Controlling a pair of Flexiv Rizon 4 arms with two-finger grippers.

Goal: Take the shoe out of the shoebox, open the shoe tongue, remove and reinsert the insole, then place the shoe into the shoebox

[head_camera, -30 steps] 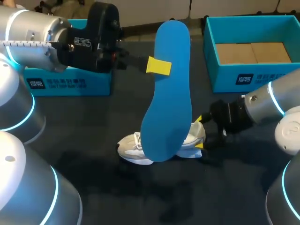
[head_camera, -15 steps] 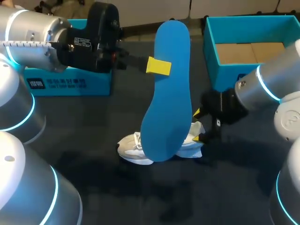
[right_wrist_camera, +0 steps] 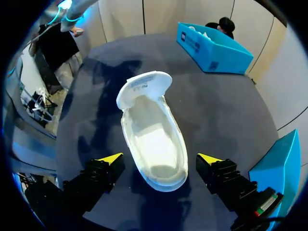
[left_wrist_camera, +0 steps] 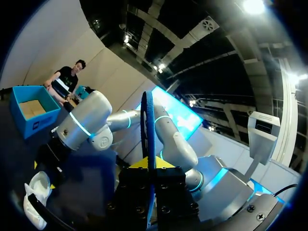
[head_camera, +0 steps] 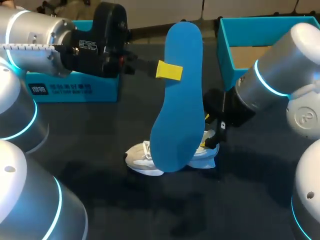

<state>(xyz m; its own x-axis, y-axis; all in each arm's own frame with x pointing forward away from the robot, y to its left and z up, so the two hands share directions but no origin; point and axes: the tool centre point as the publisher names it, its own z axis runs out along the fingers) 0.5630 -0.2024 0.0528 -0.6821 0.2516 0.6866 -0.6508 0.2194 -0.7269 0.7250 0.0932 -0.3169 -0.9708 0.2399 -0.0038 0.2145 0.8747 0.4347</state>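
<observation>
My left gripper (head_camera: 169,70) is shut on the blue insole (head_camera: 180,95) and holds it upright above the table; in the left wrist view the insole (left_wrist_camera: 149,125) shows edge-on between the yellow tips of that gripper (left_wrist_camera: 153,163). The white shoe (head_camera: 145,159) lies on the dark table, partly hidden behind the insole. My right gripper (head_camera: 209,132) stands open at the shoe's heel end. In the right wrist view the shoe (right_wrist_camera: 153,142) has its tongue (right_wrist_camera: 144,86) folded forward and its inside empty, with the heel between the open fingers of the right gripper (right_wrist_camera: 161,159), untouched.
The teal shoebox (head_camera: 222,47) stands at the back right, with a brown cardboard floor showing. A second teal box (head_camera: 75,89) sits at the back left, behind my left arm. Bare dark table surface lies in front of the shoe.
My right arm has swung left and up, bringing its open gripper from beside the shoe's heel to over it. The left arm and the insole have not moved.
</observation>
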